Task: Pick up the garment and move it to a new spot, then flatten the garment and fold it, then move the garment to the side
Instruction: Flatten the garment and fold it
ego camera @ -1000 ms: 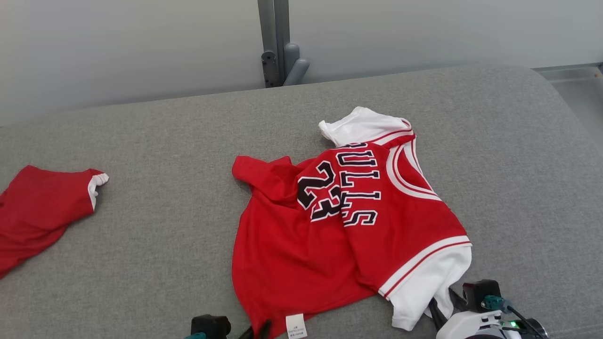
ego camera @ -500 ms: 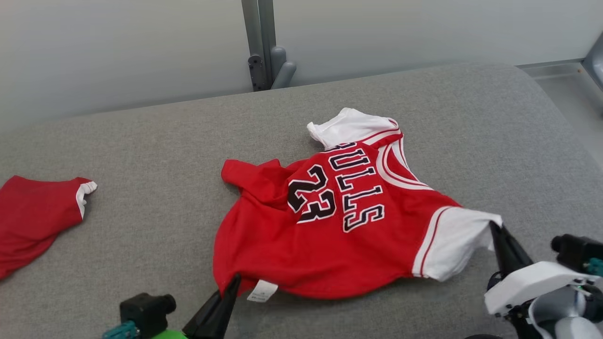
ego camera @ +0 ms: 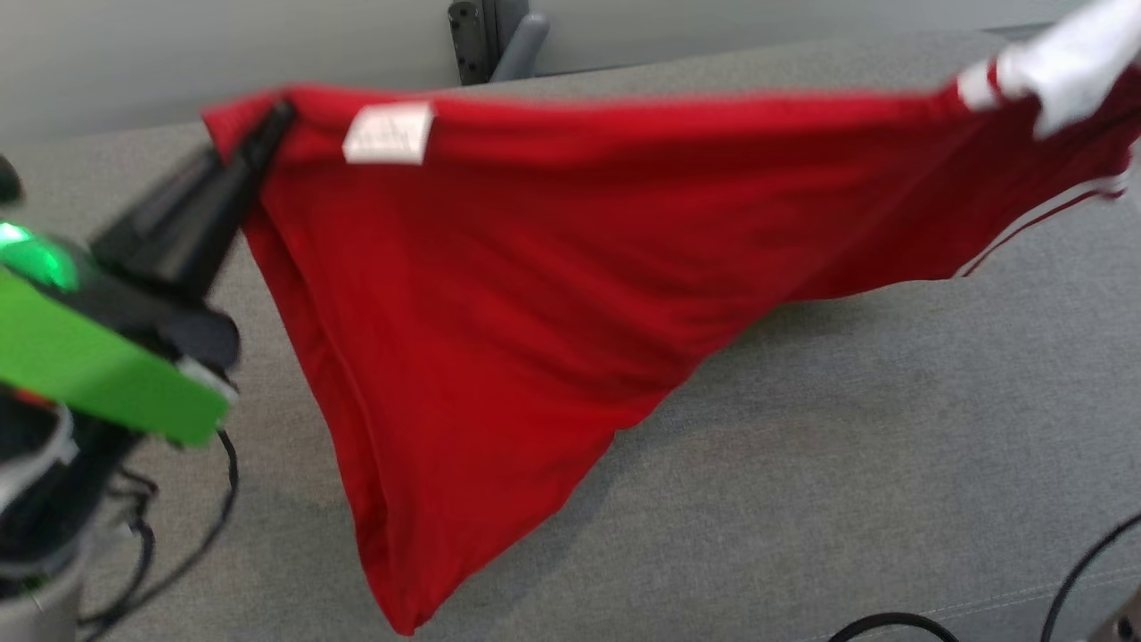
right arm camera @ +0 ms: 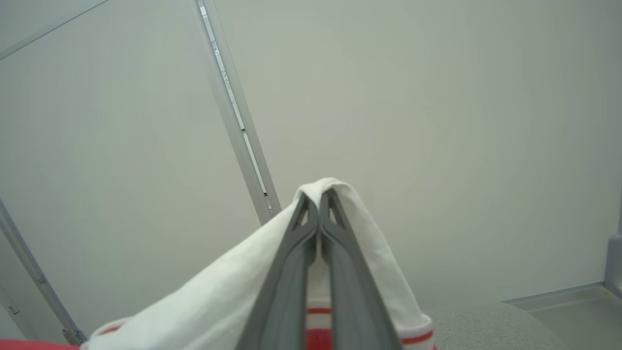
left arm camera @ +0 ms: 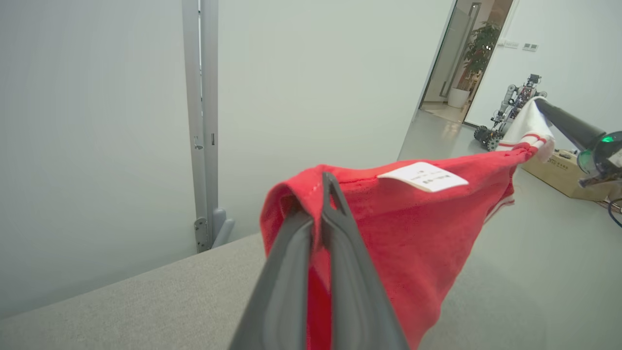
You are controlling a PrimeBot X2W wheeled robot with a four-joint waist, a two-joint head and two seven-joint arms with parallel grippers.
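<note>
Raised the red basketball jersey (ego camera: pixel 499 294) up from the grey cushion (ego camera: pixel 847 401) and stretched it in the air, left to right. Closed the left gripper (left arm camera: pixel 326 182) on the hem corner (left arm camera: pixel 291 194) beside the white label (ego camera: pixel 389 134), now high at left. Closed the right gripper (right arm camera: pixel 318 194) on the white sleeve (ego camera: pixel 1061 62), high at right. Turned lettering and number out of sight.

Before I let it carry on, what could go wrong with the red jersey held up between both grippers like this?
The left gripper pinches just a hem corner of the red jersey, and the right gripper only its white sleeve tip; either could slip. The low-hanging left corner may drag and bunch on the grey cushioned surface.
</note>
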